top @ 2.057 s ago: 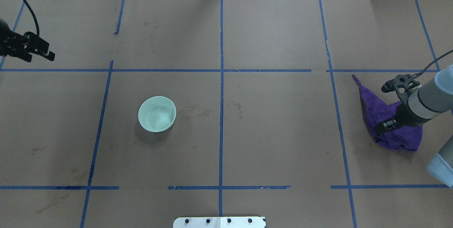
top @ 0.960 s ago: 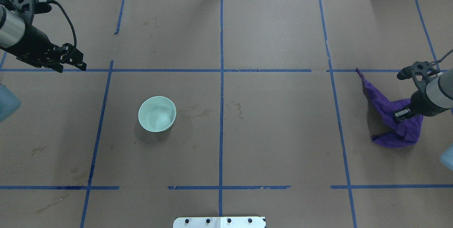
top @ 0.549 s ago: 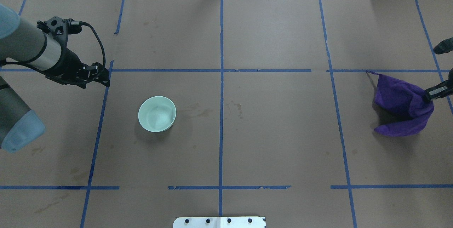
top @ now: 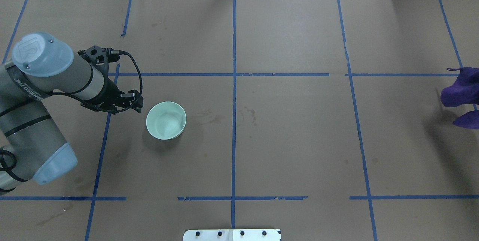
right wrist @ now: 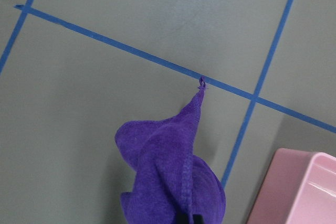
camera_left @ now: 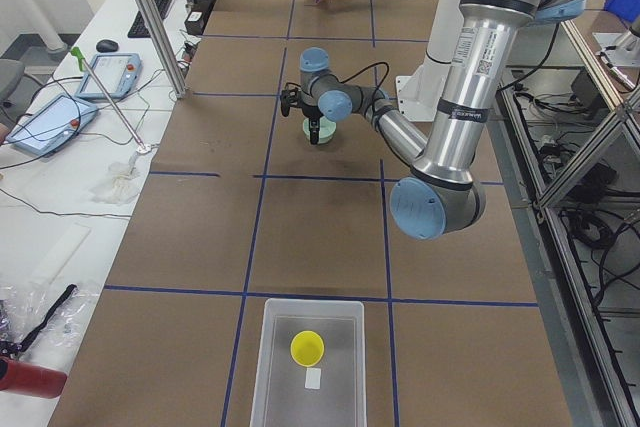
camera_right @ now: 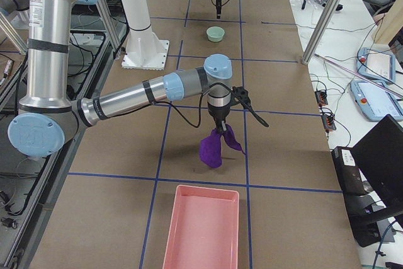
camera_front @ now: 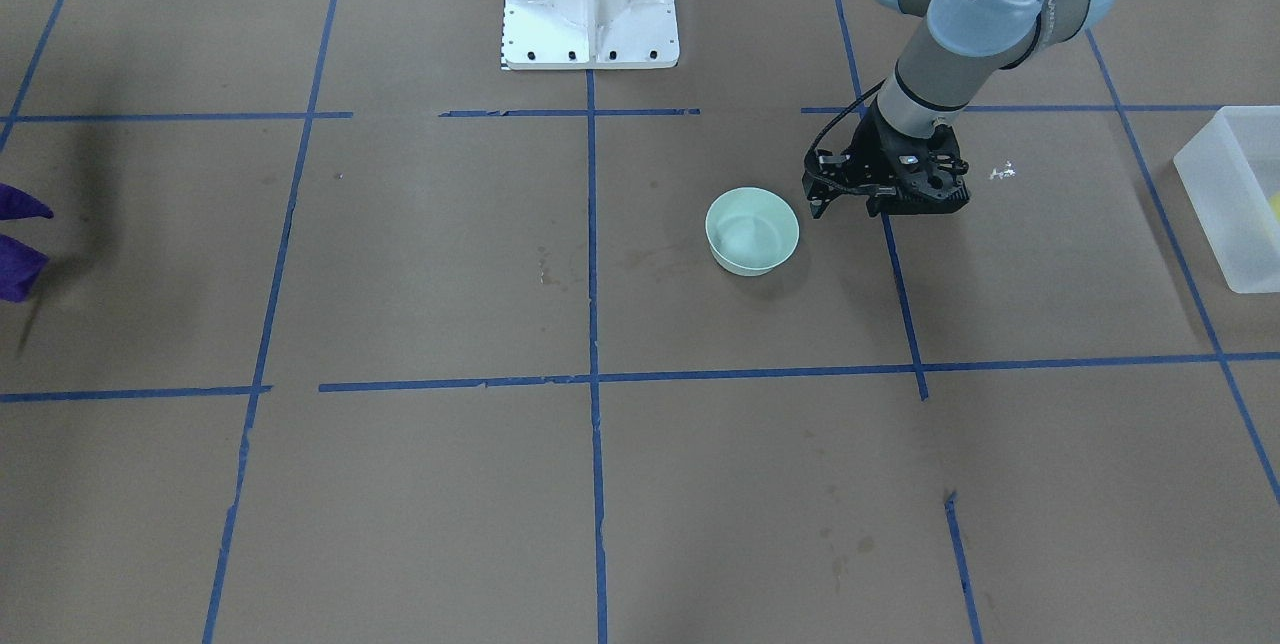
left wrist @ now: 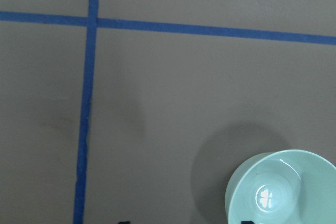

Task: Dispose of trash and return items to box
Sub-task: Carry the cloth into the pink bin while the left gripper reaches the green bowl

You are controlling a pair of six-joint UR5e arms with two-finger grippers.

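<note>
A pale mint-green bowl (top: pixel 166 120) stands upright on the brown table; it also shows in the front view (camera_front: pixel 752 229) and the left wrist view (left wrist: pixel 283 187). My left gripper (top: pixel 139 103) is open and hovers just left of the bowl, with one fingertip over its near rim. My right gripper (camera_right: pixel 218 128) is shut on a purple cloth (camera_right: pixel 213 146) and holds it hanging above the table, next to a pink tray (camera_right: pixel 201 228). The frosted box (camera_left: pixel 262 367) at the table's left end holds the yellow cup (camera_left: pixel 307 348).
The white robot base (camera_front: pixel 590 4) stands at the table's near middle edge. Blue tape lines cross the brown paper. The box also shows at the front view's right edge (camera_front: pixel 1210 194). A white slip (camera_left: pixel 313 378) lies in the box beside the cup.
My left arm has swung in from the far left to beside the bowl. My right gripper has lifted the purple cloth off the table and carried it right, towards the pink tray.
</note>
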